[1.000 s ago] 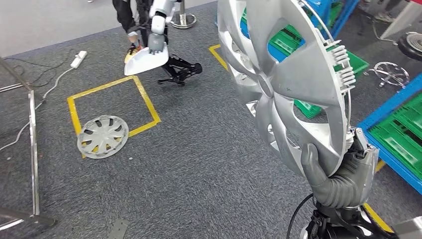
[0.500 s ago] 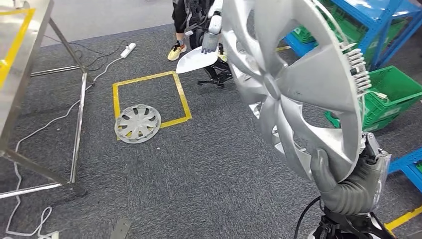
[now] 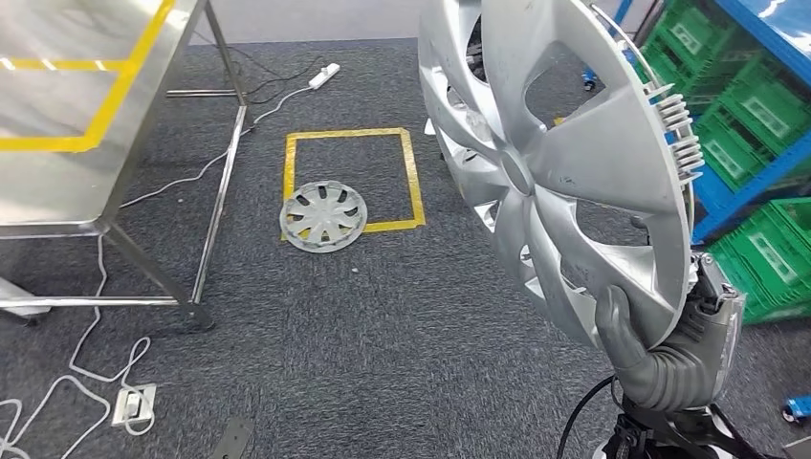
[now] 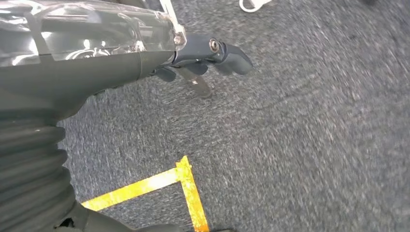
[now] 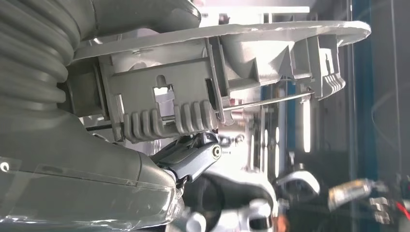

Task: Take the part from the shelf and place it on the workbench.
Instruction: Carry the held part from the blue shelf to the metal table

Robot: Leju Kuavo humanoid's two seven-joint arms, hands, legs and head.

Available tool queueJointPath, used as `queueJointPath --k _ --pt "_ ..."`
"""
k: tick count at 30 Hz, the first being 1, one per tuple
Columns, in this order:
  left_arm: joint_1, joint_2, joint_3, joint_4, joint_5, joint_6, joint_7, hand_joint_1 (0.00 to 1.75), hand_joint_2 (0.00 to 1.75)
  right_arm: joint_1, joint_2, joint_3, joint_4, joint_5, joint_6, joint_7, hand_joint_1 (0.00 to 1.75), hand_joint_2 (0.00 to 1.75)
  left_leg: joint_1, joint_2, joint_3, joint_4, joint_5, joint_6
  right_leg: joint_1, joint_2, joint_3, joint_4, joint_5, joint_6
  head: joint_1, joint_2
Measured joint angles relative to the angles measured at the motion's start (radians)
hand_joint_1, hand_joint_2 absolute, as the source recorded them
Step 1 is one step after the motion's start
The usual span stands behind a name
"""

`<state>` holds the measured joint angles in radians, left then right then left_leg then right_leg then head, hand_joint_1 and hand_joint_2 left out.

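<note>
While right robot hand (image 3: 660, 349) grips hubcap (image 3: 564, 163), green crates (image 3: 765, 124) fill shelving (image 3: 732, 206).

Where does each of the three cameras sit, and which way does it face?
Head view: high on the body, looking forward and down at the carpet, the table and a hubcap on the floor; the right hand grips a big hubcap.
Left wrist view: behind the left hand, facing the carpet and yellow tape; it holds nothing.
Right wrist view: behind the right hand, facing the hubcap's rim.
Shared: head and right wrist views both show the held hubcap.
</note>
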<state>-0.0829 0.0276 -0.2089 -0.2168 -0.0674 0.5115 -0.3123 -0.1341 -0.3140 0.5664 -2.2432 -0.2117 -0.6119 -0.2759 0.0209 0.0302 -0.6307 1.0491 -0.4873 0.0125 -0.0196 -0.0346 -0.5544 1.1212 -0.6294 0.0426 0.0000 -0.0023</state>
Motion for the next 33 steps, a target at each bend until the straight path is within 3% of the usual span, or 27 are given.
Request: queueJointPath --k 2,3,4,5,7,8,9,11,12,13,15,16,18,19,20,22,24,25,26,30,33 --pt "-0.003 -0.003 -0.003 -0.001 0.0 -0.002 -0.002 0.0 1.75 -0.002 -0.002 0.0 0.001 0.0 0.004 0.001 1.75 1.75 -0.009 -0.032 -0.002 0.0 0.003 0.006 0.005 0.026 -0.057 0.131 -0.057 -0.008 0.005 0.0" --pt "-0.003 -0.004 -0.004 -0.001 0.001 -0.004 -0.002 0.0 1.75 -0.002 -0.002 0.001 0.002 0.0 0.006 0.001 1.75 1.75 -0.013 -0.049 -0.003 0.0 0.005 0.009 0.009 0.029 -0.073 0.164 -0.061 -0.014 0.006 0.0" --pt "-0.003 -0.005 -0.005 -0.001 0.001 -0.006 -0.002 0.0 1.75 -0.003 -0.002 0.001 0.003 0.0 0.008 0.001 1.75 1.75 -0.018 -0.066 -0.003 0.0 0.006 0.011 0.014 0.033 -0.074 0.16 -0.044 -0.022 0.007 0.0" --pt "-0.003 -0.005 -0.006 -0.001 0.003 -0.008 -0.003 0.0 1.75 -0.004 -0.002 0.001 0.003 0.0 0.011 0.002 1.75 1.75 -0.021 -0.084 -0.003 0.0 0.008 0.013 0.019 0.04 -0.058 0.118 -0.01 -0.032 0.007 0.0" --pt "-0.003 -0.006 -0.009 -0.001 0.005 -0.009 -0.004 0.0 1.75 -0.007 -0.002 0.001 0.004 0.0 0.016 0.002 1.75 1.75 -0.023 -0.115 -0.003 0.0 0.012 0.015 0.028 0.082 -0.007 -0.012 0.064 -0.054 0.006 0.0" --pt "-0.004 -0.007 -0.011 -0.001 0.007 -0.009 -0.004 0.0 1.75 -0.008 -0.002 0.001 0.004 0.0 0.018 0.002 1.75 1.75 -0.022 -0.128 -0.005 0.0 0.015 0.013 0.031 0.102 0.012 -0.061 0.086 -0.062 0.006 0.0" --pt "-0.004 -0.007 -0.013 -0.001 0.008 -0.009 -0.005 0.0 1.75 -0.01 -0.002 0.001 0.003 0.0 0.02 0.002 1.75 1.75 -0.019 -0.141 -0.009 -0.001 0.019 0.009 0.034 0.116 0.022 -0.09 0.093 -0.068 0.007 0.0" --pt "-0.001 -0.008 -0.016 0.0 0.01 -0.009 -0.004 0.0 1.75 -0.012 -0.002 0.001 0.003 0.0 0.023 0.002 1.75 1.75 -0.014 -0.164 -0.017 -0.006 0.029 -0.003 0.037 0.105 0.028 -0.109 0.095 -0.075 0.01 0.0" --pt "0.003 -0.008 -0.017 0.0 0.01 -0.009 -0.004 0.0 1.75 -0.014 -0.002 0.001 0.003 0.0 0.025 0.002 1.75 1.75 -0.015 -0.153 -0.02 -0.006 0.03 -0.007 0.036 0.092 0.034 -0.123 0.101 -0.076 0.012 0.0" --pt "0.005 -0.008 -0.019 0.0 0.011 -0.009 -0.003 0.0 1.75 -0.014 -0.002 0.001 0.003 0.0 0.026 0.002 1.75 1.75 -0.017 -0.122 -0.026 0.0 0.023 -0.011 0.035 0.079 0.04 -0.138 0.109 -0.077 0.01 0.0" --pt "0.005 -0.006 -0.021 0.0 0.011 -0.009 -0.002 0.0 1.75 -0.013 -0.002 0.002 0.003 0.002 0.027 0.002 1.75 1.75 -0.018 -0.044 -0.059 0.065 -0.025 -0.019 0.031 0.052 0.048 -0.162 0.124 -0.078 0.006 0.0" --pt "0.004 -0.006 -0.022 0.0 0.011 -0.009 -0.001 0.0 1.75 -0.011 -0.002 0.002 0.003 0.004 0.026 0.002 1.75 1.75 -0.014 -0.025 -0.085 0.121 -0.059 -0.028 0.031 0.04 0.049 -0.165 0.125 -0.079 0.004 0.0" --pt "0.004 -0.006 -0.022 0.0 0.011 -0.012 -0.001 0.0 1.75 -0.005 -0.002 0.002 0.004 0.006 0.019 -0.002 1.75 1.75 -0.001 -0.025 -0.127 0.217 -0.099 -0.045 0.026 0.016 0.048 -0.164 0.124 -0.075 0.003 0.0" --pt "0.006 -0.006 -0.022 0.0 0.012 -0.015 -0.002 0.0 1.75 -0.002 -0.002 0.002 0.004 0.006 0.015 -0.005 1.75 1.75 0.005 -0.026 -0.124 0.223 -0.094 -0.053 0.023 0.008 0.048 -0.162 0.123 -0.071 0.003 0.0" --pt "0.007 -0.006 -0.023 0.0 0.012 -0.018 -0.003 0.0 1.75 0.0 -0.001 0.002 0.005 0.004 0.011 -0.009 1.75 1.75 0.01 -0.026 -0.102 0.194 -0.073 -0.061 0.019 0.0 0.048 -0.159 0.12 -0.065 0.002 0.0" --pt "0.007 -0.006 -0.024 -0.001 0.015 -0.023 -0.009 0.0 1.75 0.003 -0.001 0.002 0.005 0.002 0.008 -0.017 1.75 1.75 0.017 -0.017 -0.024 0.078 -0.026 -0.073 0.012 -0.01 0.045 -0.145 0.11 -0.048 0.001 0.0" --pt "0.006 -0.007 -0.026 -0.001 0.019 -0.031 -0.013 0.0 1.75 0.004 -0.001 0.002 0.004 0.002 0.008 -0.021 1.75 1.75 0.017 -0.01 0.023 0.005 -0.013 -0.063 0.01 -0.013 0.04 -0.126 0.098 -0.031 0.003 0.0" --pt "0.006 -0.008 -0.028 -0.001 0.021 -0.034 -0.013 0.0 1.75 0.004 -0.001 0.001 0.004 0.002 0.007 -0.023 1.75 1.75 0.015 -0.01 0.027 -0.002 -0.019 -0.053 0.01 -0.013 0.038 -0.12 0.093 -0.031 0.004 0.0" --pt "0.006 -0.008 -0.028 -0.001 0.023 -0.037 -0.012 0.0 1.75 0.005 0.0 0.001 0.004 0.002 0.007 -0.023 1.75 1.75 0.015 -0.01 0.026 -0.003 -0.018 -0.043 0.01 -0.011 0.038 -0.118 0.092 -0.038 0.006 0.0" --pt "0.003 -0.01 -0.035 -0.001 0.017 -0.04 -0.013 0.0 1.75 0.006 0.0 0.001 0.004 0.003 0.006 -0.023 1.75 1.75 0.009 -0.01 0.026 -0.003 -0.02 -0.029 0.01 -0.007 0.038 -0.12 0.094 -0.086 0.008 0.0" --pt "0.001 -0.014 -0.045 -0.001 0.013 -0.041 -0.015 0.0 1.75 0.006 0.001 0.001 0.004 0.003 0.006 -0.023 1.75 1.75 0.003 -0.013 0.027 -0.003 -0.022 -0.02 0.008 -0.007 0.038 -0.121 0.096 -0.101 0.009 0.0"
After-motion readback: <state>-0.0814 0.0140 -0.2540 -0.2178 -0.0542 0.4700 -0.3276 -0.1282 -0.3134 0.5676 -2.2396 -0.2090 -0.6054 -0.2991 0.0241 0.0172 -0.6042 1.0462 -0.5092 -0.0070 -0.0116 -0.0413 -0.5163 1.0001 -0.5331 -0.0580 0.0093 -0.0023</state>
